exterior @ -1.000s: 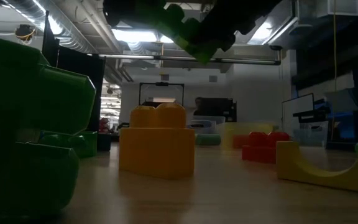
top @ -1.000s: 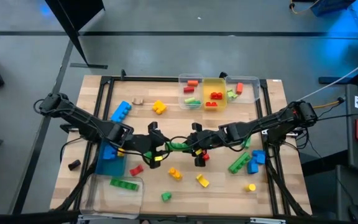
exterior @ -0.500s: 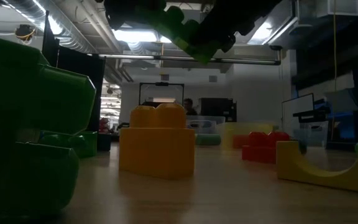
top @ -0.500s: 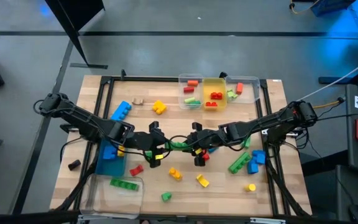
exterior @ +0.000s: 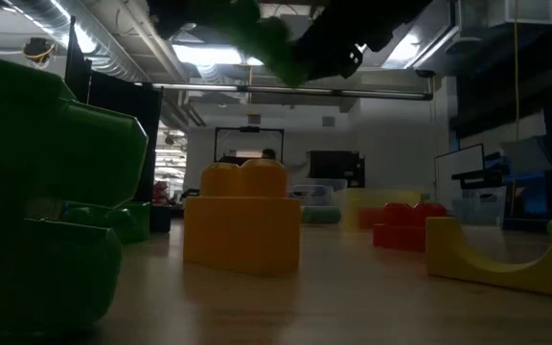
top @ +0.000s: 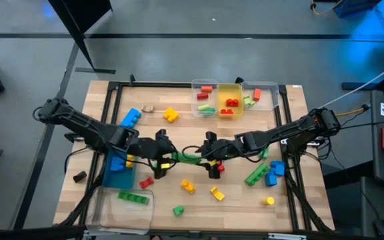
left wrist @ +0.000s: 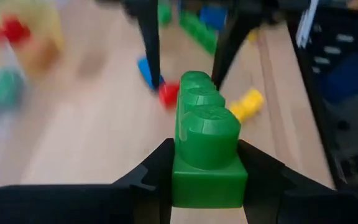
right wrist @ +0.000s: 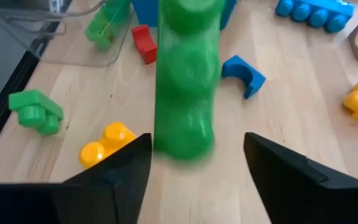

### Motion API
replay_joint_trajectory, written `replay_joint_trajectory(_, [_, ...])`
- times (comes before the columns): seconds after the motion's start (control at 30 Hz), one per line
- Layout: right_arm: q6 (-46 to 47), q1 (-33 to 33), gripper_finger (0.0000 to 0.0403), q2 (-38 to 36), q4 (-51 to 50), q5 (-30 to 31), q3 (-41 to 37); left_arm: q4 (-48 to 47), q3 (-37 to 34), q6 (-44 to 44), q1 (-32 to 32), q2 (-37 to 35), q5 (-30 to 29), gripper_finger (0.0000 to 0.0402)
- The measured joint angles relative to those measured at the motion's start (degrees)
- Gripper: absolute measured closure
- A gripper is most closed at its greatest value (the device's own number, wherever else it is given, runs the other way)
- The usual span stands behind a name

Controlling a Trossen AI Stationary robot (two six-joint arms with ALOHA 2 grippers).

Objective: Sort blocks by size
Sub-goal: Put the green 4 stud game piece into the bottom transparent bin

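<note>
While a few blocks are already binned beyond the green bar, it is clamped mid-table by the left gripper, the right gripper spread around it, many left loose.

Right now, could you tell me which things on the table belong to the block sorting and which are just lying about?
Part of the job:
- long green block, clamped in the left gripper
- right gripper, open around its far end
- loose blocks, such as the orange one and blue one
- clear bins holding sorted blocks

Lying about:
- dark object at the table's left edge
</note>
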Motion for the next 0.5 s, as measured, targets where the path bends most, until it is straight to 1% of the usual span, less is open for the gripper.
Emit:
replay_joint_trajectory(0.07, [-0.1, 0.0, 0.0132, 0.0, -0.8, -0.7, 0.0, -6.0, 0.7, -2.9, 0.0, -1.6, 4.0, 0.0281])
replay_joint_trajectory(0.1, [0.0, 0.0, 0.0127, 0.0, -1.0, -1.5, 0.0, -8.7, 1.0, -4.4, 0.0, -2.4, 6.9, 0.0281])
replay_joint_trajectory(0.17, [-0.1, 0.0, 0.0122, 0.0, -2.1, -2.5, 0.0, -13.6, 1.3, -7.8, -0.1, -4.0, 14.7, 0.0281])
replay_joint_trajectory(0.27, [-0.1, 0.0, 0.0122, 0.0, -4.2, -2.6, 0.0, -19.4, 1.3, -13.4, -0.2, -6.3, 28.3, 0.0281])
replay_joint_trajectory(0.3, [-0.1, 0.0, 0.0124, 0.0, -4.5, -2.6, 0.0, -20.9, 1.3, -16.0, -0.5, -6.9, 31.6, 0.0281])
replay_joint_trajectory(0.4, [-0.1, 0.0, 0.0129, 0.0, -5.2, -2.6, 0.0, -24.8, 1.3, -24.5, -2.1, -8.2, 39.4, 0.0281])
replay_joint_trajectory(0.47, [-0.1, 0.0, 0.0132, 0.0, -5.3, -2.6, 0.0, -26.3, 1.3, -29.2, -3.6, -8.6, 42.9, 0.0281])
replay_joint_trajectory(0.5, [-0.1, 0.0, 0.0133, 0.0, -5.5, -2.6, 0.0, -26.9, 1.3, -31.2, -4.6, -8.7, 43.5, 0.0281])
